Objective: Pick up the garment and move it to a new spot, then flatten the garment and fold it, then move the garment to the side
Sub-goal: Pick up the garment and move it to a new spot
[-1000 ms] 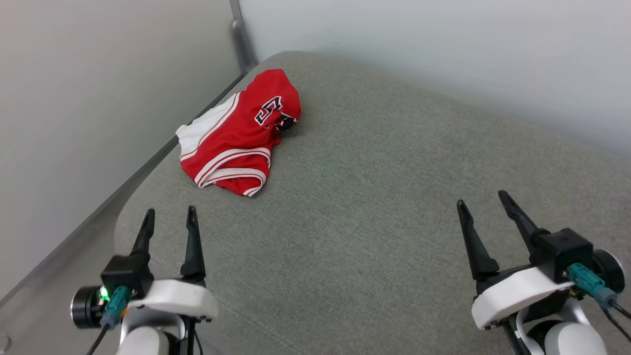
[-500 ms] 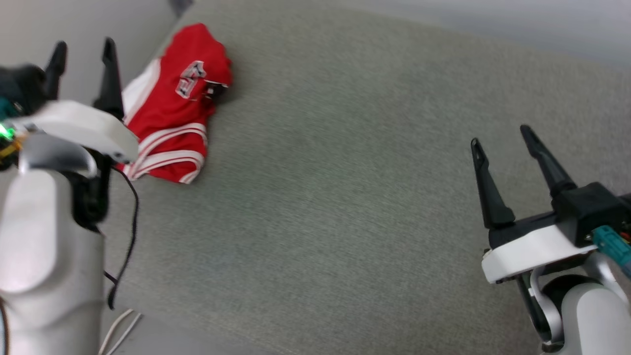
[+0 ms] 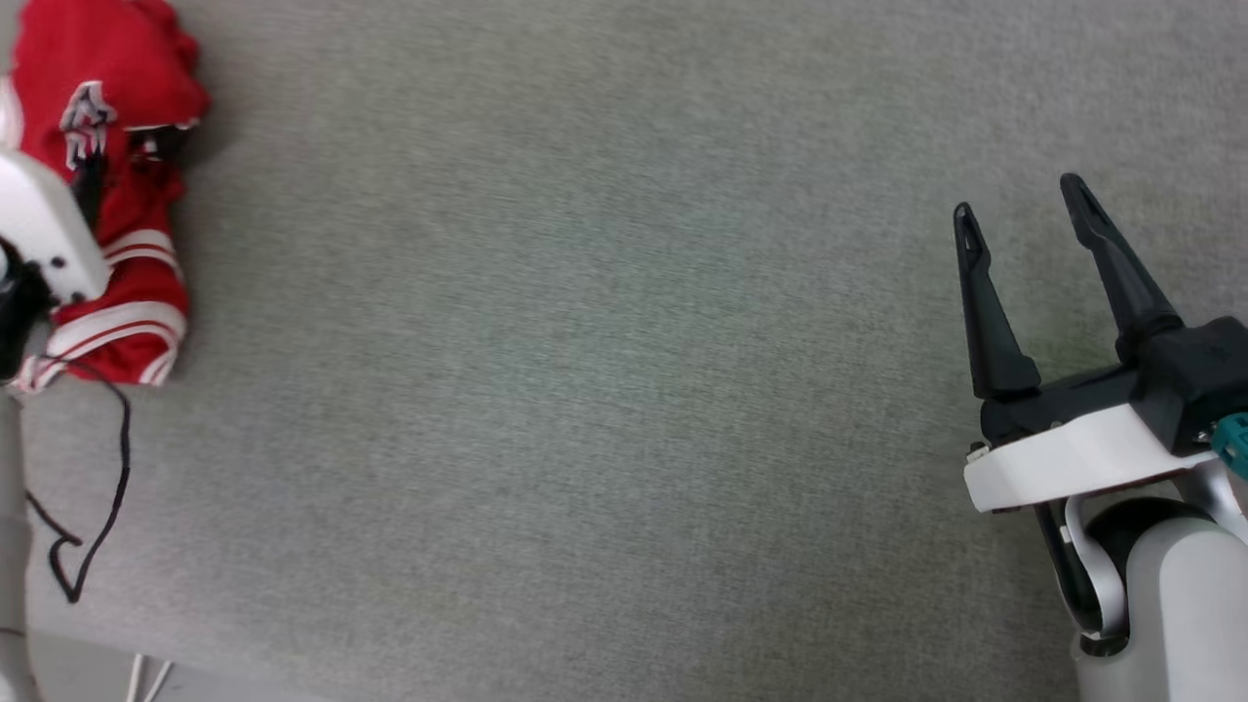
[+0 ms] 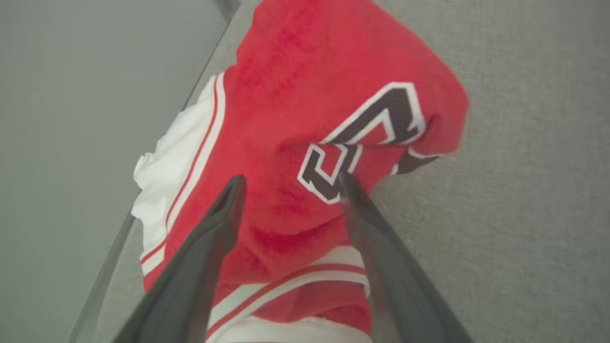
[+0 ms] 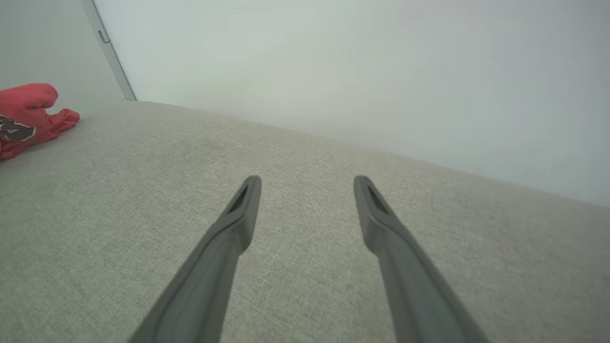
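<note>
The garment [image 4: 305, 109], a crumpled red jersey with white striped trim and black white-outlined characters, lies on the grey cushion near its left edge. In the head view the garment [image 3: 117, 107] sits at the far upper left, partly behind my left arm's white housing [image 3: 39, 229]. My left gripper [image 4: 290, 181] is open, its two fingers spread just above the red cloth, with nothing gripped. My right gripper [image 3: 1019, 200] hovers open over bare cushion at the far right, empty, far from the garment [image 5: 28, 116]; its own view shows the right gripper [image 5: 307, 181] the same way.
The broad grey cushion [image 3: 585, 390] stretches between the two arms. A pale wall [image 5: 333, 71] rises behind it, with a metal post [image 5: 109, 52] at the corner. A black cable [image 3: 107, 487] hangs from my left arm near the cushion's front edge [image 3: 244, 678].
The head camera has swung down and to the right, shifting the whole picture. My left arm has reached forward from the near edge to over the garment. The right gripper stays open.
</note>
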Controlling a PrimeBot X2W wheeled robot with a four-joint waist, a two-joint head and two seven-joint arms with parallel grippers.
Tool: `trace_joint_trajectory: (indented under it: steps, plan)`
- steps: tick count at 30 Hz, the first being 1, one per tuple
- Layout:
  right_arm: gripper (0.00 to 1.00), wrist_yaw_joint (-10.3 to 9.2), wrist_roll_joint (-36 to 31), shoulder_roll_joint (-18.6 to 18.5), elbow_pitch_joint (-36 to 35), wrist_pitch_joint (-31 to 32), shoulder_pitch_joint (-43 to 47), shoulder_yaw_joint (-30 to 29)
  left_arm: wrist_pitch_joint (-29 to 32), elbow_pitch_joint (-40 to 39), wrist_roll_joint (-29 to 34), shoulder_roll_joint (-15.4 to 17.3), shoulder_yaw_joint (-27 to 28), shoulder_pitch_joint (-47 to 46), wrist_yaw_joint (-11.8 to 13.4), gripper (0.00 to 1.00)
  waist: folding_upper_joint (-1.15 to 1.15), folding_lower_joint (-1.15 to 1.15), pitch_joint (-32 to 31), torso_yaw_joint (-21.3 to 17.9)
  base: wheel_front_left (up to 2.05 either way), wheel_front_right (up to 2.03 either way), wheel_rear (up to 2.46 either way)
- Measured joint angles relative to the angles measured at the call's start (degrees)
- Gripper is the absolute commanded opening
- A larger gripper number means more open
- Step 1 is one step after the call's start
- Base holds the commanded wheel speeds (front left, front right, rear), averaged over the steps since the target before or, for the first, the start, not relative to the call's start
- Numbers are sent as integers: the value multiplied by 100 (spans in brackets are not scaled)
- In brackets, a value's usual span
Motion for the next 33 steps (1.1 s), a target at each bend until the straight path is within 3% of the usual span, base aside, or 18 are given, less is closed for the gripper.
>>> trace_joint_trajectory:
  steps: [5, 11, 12, 13, 24, 29, 30, 33]
  plan:
    - [100, 0, 15, 0, -11, -16, -70, 0, 570, 762, -201, 233, 179, -39, 88, 100, 0, 0, 261, -221, 0, 0, 0]
    - [100, 0, 10, -1, -88, 13, -70, -69, 777, 1284, -398, 355, 350, -157, 297, 100, 0, -1, 450, -353, 0, 0, 0]
    - [100, 0, 5, -1, -104, 26, -70, -73, 672, 1305, -394, 347, 350, -158, 322, 46, 0, -1, 456, -346, 0, 0, 0]
    - [100, 0, 2, 0, -120, 44, -70, -70, 586, 1327, -394, 331, 349, -159, 323, 2, 0, 0, 460, -335, 0, 0, 0]
    - [100, 0, 89, 1, 38, 12, -79, -42, -1123, 1729, -242, 267, 280, -253, 266, 0, 0, 0, 21, -236, 0, 0, 0]
    - [100, 0, 271, 0, 213, -90, 84, -101, -2201, 1806, -164, 336, 221, -398, 163, 0, 0, -1, -432, -232, 0, 0, 0]
    - [100, 0, 385, 0, 289, -142, 238, -165, -2746, 1849, -108, 391, 151, -513, 103, 0, 0, -1, -759, -250, 0, 0, 0]
    - [100, 0, 485, -1, 361, -189, 398, -230, -3256, 1885, -33, 380, 71, -599, 60, 0, 0, -1, -1095, -283, 0, 0, 0]
